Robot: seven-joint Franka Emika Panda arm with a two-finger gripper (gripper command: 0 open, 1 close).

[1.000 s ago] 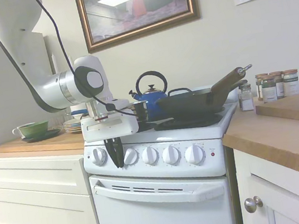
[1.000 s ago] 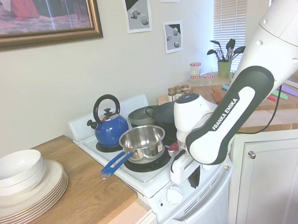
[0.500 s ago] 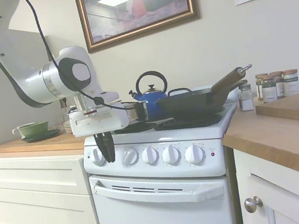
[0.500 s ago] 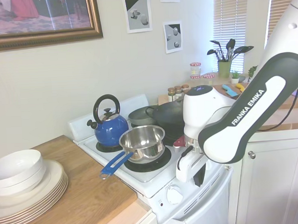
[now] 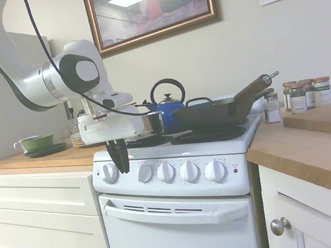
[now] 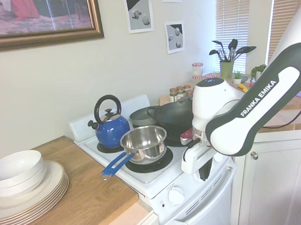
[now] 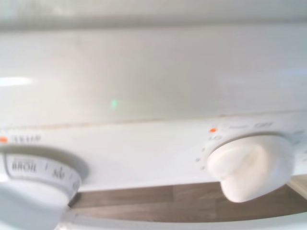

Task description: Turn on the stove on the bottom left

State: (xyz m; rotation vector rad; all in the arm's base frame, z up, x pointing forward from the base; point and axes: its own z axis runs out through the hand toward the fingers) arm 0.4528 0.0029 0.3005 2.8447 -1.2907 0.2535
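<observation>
The white stove [image 5: 186, 220] stands between wood-topped cabinets, with a row of round white knobs and a small red light [image 5: 235, 170] on its front panel. My gripper [image 5: 121, 168] hangs fingers-down in front of the panel, between the leftmost knob [image 5: 108, 173] and the second knob [image 5: 143, 173]. Its dark fingers look shut with nothing between them. From the other side the gripper [image 6: 203, 174] is just off the stove's front edge, above a knob [image 6: 175, 195]. The blurred wrist view shows one white knob [image 7: 252, 165] and a dial marked BROIL [image 7: 33, 191].
On the burners stand a blue kettle [image 5: 168, 106], a steel pot with a blue handle [image 6: 143, 141] and a black pan [image 5: 214, 115]. Stacked plates and bowls [image 6: 23, 189] sit on the counter beside the stove. Spice jars [image 5: 303, 95] stand on the far counter.
My gripper has moved from in front of the second knob toward the leftmost knob and risen slightly. The arm is still at the front of the stove. The pots have not moved.
</observation>
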